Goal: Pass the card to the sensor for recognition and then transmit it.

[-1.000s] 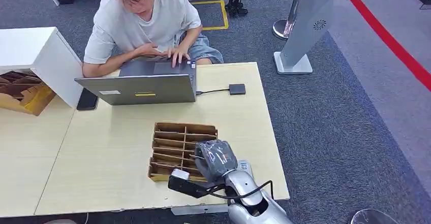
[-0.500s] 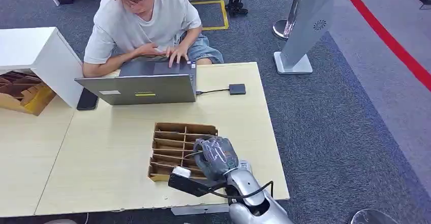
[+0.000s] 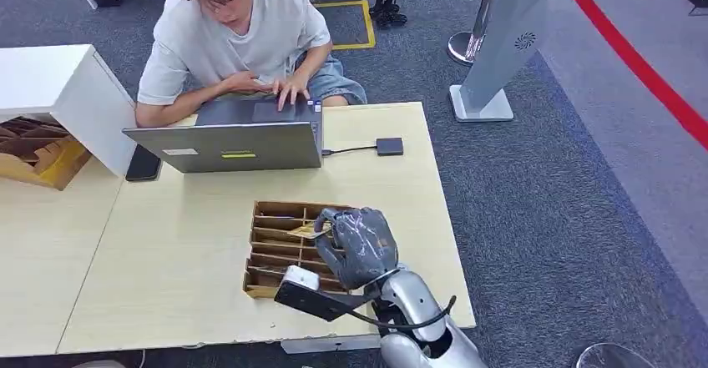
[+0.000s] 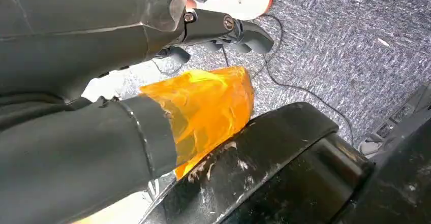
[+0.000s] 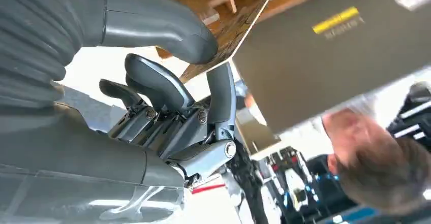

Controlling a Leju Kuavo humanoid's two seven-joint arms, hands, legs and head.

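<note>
step: card lifted from tray | right hand (image 3: 357,247) pinches thin tan card (image 5: 239,25) between thumb and finger, above brown compartmented cardboard tray (image 3: 271,244) | left hand: fingers' state cannot be told | next: carry card to small black sensor box (image 3: 389,146), well beyond fingertips

I see the thin brown, wood-patterned card (image 5: 235,27) pinched flat between thumb and finger of my right hand (image 3: 357,245), tilted, just above the brown cardboard divider tray (image 3: 275,243) near the table's right edge.
</note>
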